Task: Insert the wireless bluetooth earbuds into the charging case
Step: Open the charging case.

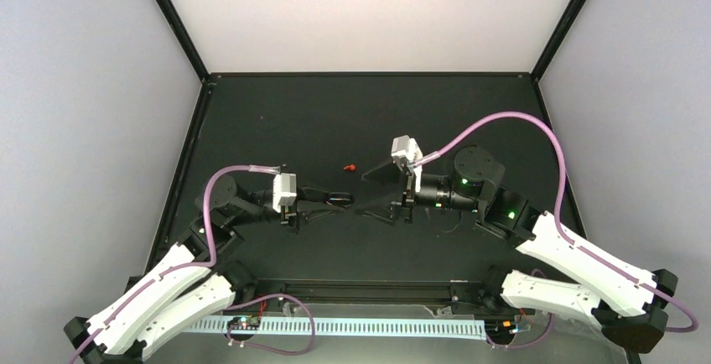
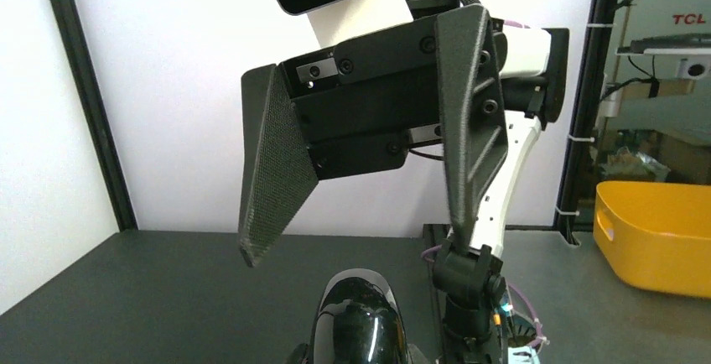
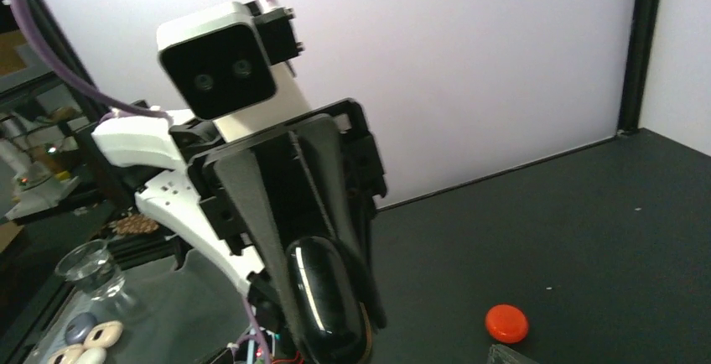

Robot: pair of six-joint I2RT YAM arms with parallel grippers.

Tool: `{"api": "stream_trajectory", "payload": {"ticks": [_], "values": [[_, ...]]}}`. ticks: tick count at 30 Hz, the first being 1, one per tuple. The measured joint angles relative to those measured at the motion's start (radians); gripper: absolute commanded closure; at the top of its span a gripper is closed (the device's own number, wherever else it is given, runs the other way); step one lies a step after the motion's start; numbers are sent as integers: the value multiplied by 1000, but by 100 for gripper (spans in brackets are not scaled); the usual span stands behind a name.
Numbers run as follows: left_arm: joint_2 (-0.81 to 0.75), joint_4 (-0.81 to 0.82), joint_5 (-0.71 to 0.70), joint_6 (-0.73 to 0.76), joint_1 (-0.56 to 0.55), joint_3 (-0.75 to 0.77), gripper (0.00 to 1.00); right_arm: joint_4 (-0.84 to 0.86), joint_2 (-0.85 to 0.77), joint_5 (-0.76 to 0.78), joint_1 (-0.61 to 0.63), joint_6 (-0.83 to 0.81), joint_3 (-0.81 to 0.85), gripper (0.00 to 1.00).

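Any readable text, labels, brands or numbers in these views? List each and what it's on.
"TCL": red letters on a pale panel in the background, left wrist view.
Nothing else is readable. No print shows on the charging case or the glossy black object.

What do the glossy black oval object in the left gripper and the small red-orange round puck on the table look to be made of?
The glossy black oval object, held in the left gripper: likely hard moulded plastic, polished; it carries sharp mirror-like light streaks. The red-orange round puck: probably plastic, smooth with a softer sheen and even colour, though too small to be sure.
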Motion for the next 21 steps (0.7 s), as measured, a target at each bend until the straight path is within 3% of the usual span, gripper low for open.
{"api": "stream_trajectory", "payload": {"ticks": [9,16,21], "values": [[139,27,101,26,0,47,99,-13,23,-87,0,-23,6,37],[157,49,163,13,0,47,98,-24,61,-100,0,-41,6,42],[157,63,179,6,0,47,98,-25,77,-102,0,-47,8,54]]}}
